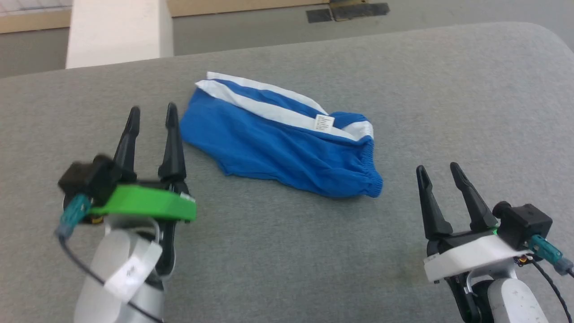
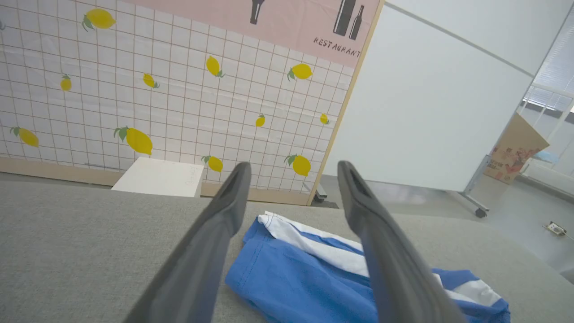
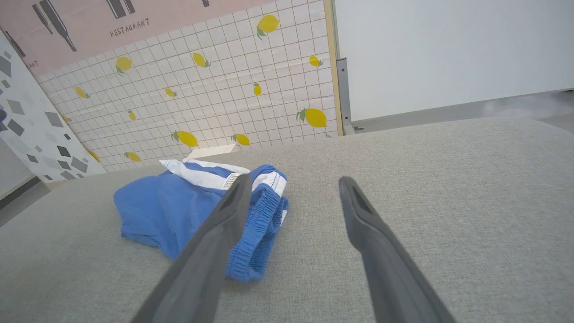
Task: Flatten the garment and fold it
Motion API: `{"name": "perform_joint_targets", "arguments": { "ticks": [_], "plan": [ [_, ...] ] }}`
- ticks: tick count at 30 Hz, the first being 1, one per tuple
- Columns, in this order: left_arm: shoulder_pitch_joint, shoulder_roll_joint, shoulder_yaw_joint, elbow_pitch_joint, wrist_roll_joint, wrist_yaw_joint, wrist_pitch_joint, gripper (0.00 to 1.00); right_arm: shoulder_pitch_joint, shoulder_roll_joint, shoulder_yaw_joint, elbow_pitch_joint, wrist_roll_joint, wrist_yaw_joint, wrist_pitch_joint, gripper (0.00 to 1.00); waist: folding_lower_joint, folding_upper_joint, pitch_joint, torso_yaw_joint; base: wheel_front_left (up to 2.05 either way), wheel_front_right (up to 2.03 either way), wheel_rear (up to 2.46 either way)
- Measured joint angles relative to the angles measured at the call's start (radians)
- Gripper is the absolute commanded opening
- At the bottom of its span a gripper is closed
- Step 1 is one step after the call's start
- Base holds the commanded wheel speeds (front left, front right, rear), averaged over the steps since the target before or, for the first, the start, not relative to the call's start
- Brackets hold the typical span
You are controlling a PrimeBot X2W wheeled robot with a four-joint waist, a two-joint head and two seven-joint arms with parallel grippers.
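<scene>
Garment (image 1: 269,148), small royal-blue cloth shorts with wide white side stripes, lies bunched and partly doubled over near the middle of the grey fabric-covered counter (image 1: 287,251). Its gathered elastic waistband (image 1: 367,175) is turned toward the robot's right, and a small white tag (image 1: 323,122) is exposed on the upper stripe. The left gripper (image 1: 152,108) is just beside the garment's left edge, its two long dark fingers apart with nothing between them. The right gripper (image 1: 438,168) is near the waistband end but apart from the cloth, its fingers likewise spread and holding nothing. A white rectangular block (image 1: 119,31) stands beyond the counter's far edge, before a white tiled wall panel printed with yellow lemons (image 2: 179,89).
</scene>
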Motion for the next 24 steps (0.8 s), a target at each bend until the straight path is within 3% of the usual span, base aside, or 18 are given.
{"name": "perform_joint_targets", "arguments": {
  "ticks": [5,11,24],
  "plan": [
    [0.104,-0.059,0.078,-0.081,0.067,-0.043,0.000,1.00,-0.061,0.000,-0.004,0.036,0.024,0.000,0.047,1.00,0.0000,0.0000,-0.010,0.043,0.00,0.00,0.00],
    [0.158,-0.086,0.101,-0.108,0.118,-0.070,-0.001,1.00,-0.202,0.000,-0.005,0.164,0.047,0.000,0.138,1.00,0.0000,0.0000,-0.007,0.087,0.00,0.00,0.00],
    [0.185,-0.097,0.101,-0.116,0.139,-0.086,-0.001,1.00,-0.395,-0.001,-0.080,0.516,0.012,0.000,0.491,1.00,0.0000,0.0000,0.022,0.169,0.00,0.00,0.00]
  ]
}}
